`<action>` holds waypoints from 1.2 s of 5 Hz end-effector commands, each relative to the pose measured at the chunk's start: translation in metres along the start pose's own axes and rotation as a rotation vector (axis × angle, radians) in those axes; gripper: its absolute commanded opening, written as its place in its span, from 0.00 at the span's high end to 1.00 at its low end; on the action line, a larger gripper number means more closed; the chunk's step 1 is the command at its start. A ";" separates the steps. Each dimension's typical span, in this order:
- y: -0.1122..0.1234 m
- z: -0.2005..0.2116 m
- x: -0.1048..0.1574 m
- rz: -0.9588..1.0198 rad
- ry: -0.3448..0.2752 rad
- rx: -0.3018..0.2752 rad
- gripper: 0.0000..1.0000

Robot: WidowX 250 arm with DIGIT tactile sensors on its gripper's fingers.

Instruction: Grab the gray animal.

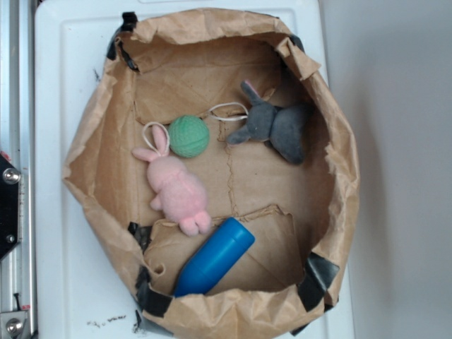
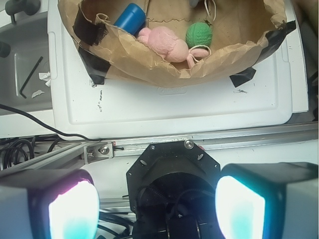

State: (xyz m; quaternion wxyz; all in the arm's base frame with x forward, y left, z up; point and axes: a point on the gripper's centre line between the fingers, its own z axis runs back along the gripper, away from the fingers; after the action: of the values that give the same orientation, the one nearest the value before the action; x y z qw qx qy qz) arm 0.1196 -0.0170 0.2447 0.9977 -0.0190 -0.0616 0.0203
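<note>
The gray animal [image 1: 272,126], a dark-gray plush bunny with a thin white string loop, lies at the back right of the paper bag's floor in the exterior view. In the wrist view only a sliver of it [image 2: 195,3] shows at the top edge. My gripper [image 2: 157,206] is open, its two glowing pads [image 2: 240,209] wide apart with nothing between them. It hangs over the robot's black base, outside the bag and well short of the animal. The arm does not show in the exterior view.
A brown paper bag [image 1: 99,134] with rolled walls sits on a white tray [image 2: 169,109]. Inside lie a pink plush bunny [image 1: 176,187], a green knitted ball [image 1: 188,135] and a blue cylinder [image 1: 214,258]. A metal rail [image 2: 239,138] runs along the tray's near edge.
</note>
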 end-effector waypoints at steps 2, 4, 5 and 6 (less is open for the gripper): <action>0.014 0.003 0.026 0.114 0.039 -0.010 0.00; 0.014 0.003 0.026 0.114 0.039 -0.010 0.00; 0.014 0.003 0.026 0.114 0.039 -0.010 0.00; 0.024 -0.006 0.046 -0.026 -0.006 -0.029 0.00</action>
State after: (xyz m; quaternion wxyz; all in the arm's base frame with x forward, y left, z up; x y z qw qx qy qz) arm 0.1665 0.0059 0.2344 0.9980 -0.0379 -0.0498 -0.0020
